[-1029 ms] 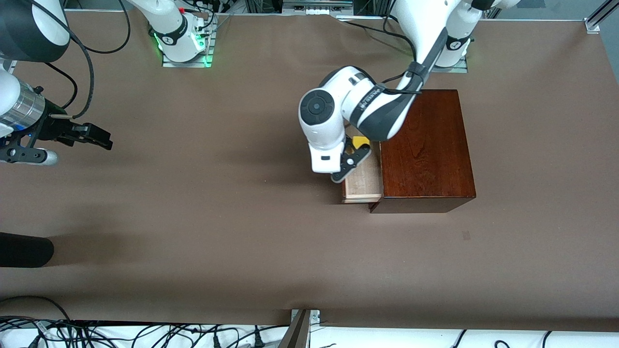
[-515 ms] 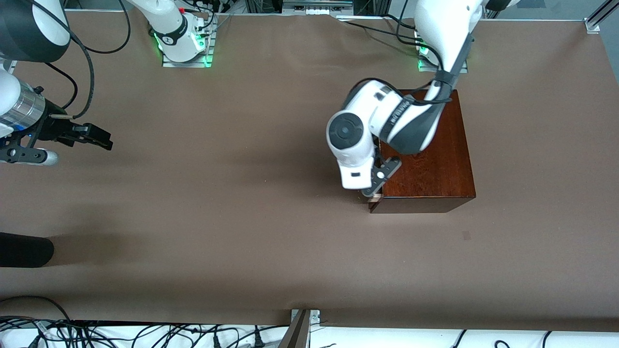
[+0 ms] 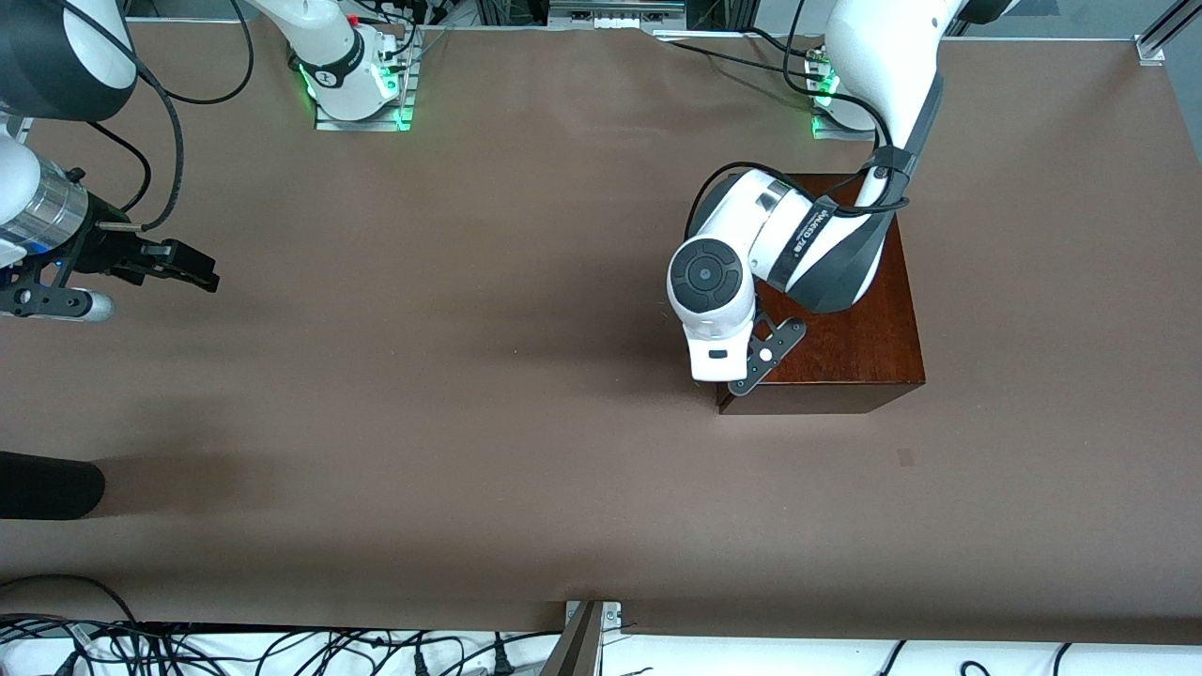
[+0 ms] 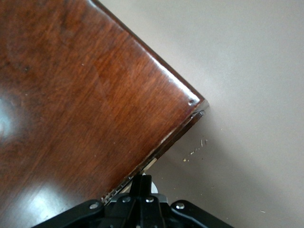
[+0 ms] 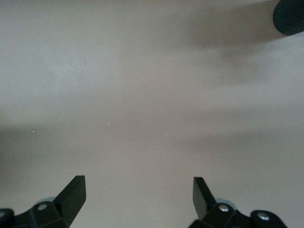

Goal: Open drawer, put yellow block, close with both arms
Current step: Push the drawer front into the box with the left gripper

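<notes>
We see the drawer (image 4: 156, 161) pushed shut in its wooden box (image 3: 826, 329), right of frame centre; the yellow block is out of sight, so the job looks nearly done. Our left end effector (image 3: 728, 380) is closed and empty against the drawer front. Our right end effector (image 3: 188, 268) waits wide open and empty at the frame's left edge.

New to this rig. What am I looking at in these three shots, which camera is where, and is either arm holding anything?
Two white robot arms stand at a brown table, each ending in a two-finger claw. The wide picture comes from a high camera facing the robots; the other two come from cameras on each arm's wrist, looking down past the fingers.

On the table sits a glossy dark wooden box with a drawer in it. The drawer looks pushed in; the yellow block is not in view.

The left claw is shut, holds nothing, and sits at the drawer end of the box, at the corner nearer the front camera. The right claw waits open and empty over bare table at the right arm's end.
</notes>
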Robot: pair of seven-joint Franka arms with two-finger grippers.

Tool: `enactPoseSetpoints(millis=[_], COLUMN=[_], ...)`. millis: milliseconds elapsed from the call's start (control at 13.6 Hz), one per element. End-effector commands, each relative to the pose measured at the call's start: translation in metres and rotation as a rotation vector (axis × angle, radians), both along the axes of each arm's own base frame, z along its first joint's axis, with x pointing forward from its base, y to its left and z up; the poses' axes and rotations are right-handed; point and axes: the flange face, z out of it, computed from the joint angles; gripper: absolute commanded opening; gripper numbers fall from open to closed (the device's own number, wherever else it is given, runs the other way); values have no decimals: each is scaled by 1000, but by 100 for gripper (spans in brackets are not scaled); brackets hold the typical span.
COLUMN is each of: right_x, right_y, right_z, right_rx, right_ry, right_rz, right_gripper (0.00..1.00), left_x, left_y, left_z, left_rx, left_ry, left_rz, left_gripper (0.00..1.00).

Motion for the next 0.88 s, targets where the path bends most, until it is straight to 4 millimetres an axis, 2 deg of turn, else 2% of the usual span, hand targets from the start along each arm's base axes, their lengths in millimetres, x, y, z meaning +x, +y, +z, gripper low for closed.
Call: enactPoseSetpoints(millis=[0, 74, 147, 221, 294, 368, 515, 662, 735, 809], right_x=[0, 0, 0, 0, 0, 0, 0, 0, 0, 0], right_y=[0, 1, -1, 0, 0, 1, 0, 1, 1, 1], right_z=[2, 2, 3, 3, 3, 3, 3, 3, 3, 3], right_rx=[-10, -9, -9, -9, -9, -9, -9, -9, -9, -9], right_ry=[-6, -6, -7, -7, -7, -7, -7, -6, -7, -7], right_rz=[7, 8, 5, 6, 6, 8, 6, 6, 6, 6], right_gripper=[100, 100, 100, 100, 100, 100, 100, 100, 100, 100], left_x=[-4, -6, -7, -6, -6, -5, 4, 24, 31, 34], left_y=[1, -5, -7, -7, -5, 3, 25, 73, 90, 98], left_z=[54, 64, 74, 96, 107, 122, 139, 157, 160, 161], left_rx=[-45, -84, -101, -121, -130, -139, -159, -176, -183, -177], left_ry=[-43, -27, -20, -46, -57, -75, -81, -94, -93, -97], left_rz=[53, 65, 66, 62, 54, 26, -108, -156, -180, -190], left_gripper=[20, 21, 30, 50, 73, 100, 100, 100, 100, 100])
